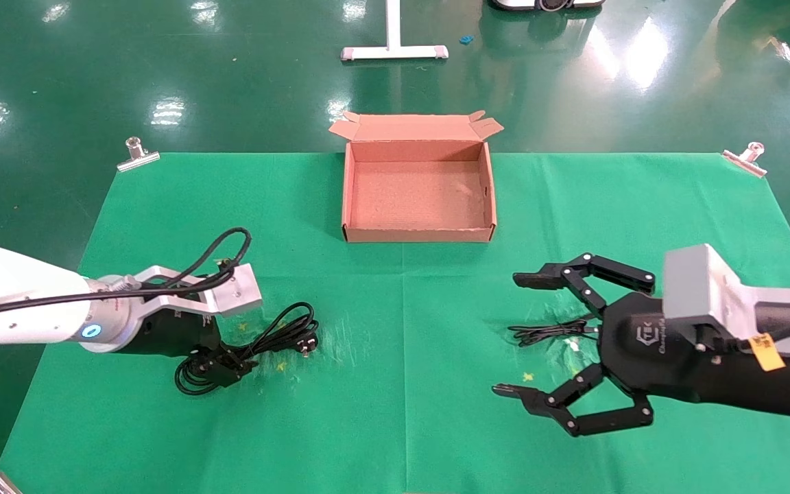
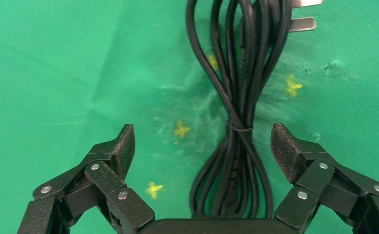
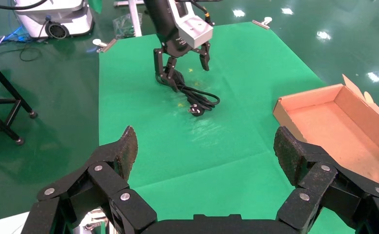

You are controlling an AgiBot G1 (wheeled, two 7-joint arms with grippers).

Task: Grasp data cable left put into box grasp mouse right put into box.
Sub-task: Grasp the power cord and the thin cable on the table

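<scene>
Left end effector low over the green-cloth-covered bench near its left edge, fingers spread wide, straddling the thick black coiled data cable. Left wrist view: cable bundle lies between the two padded fingertips, neither pad touching it; a thin tie cinches the bundle at mid-length; metal plug prongs at the end farthest from the wrist.

Right end effector above the bench's right half, jaws wide apart, holding nothing. A thin black cord lies on the cloth beneath it; the mouse itself is hidden under the arm.

Shallow brown corrugated cardboard box sits at the middle of the bench's far edge, open. Silver clips pin the cloth at the far corners.
</scene>
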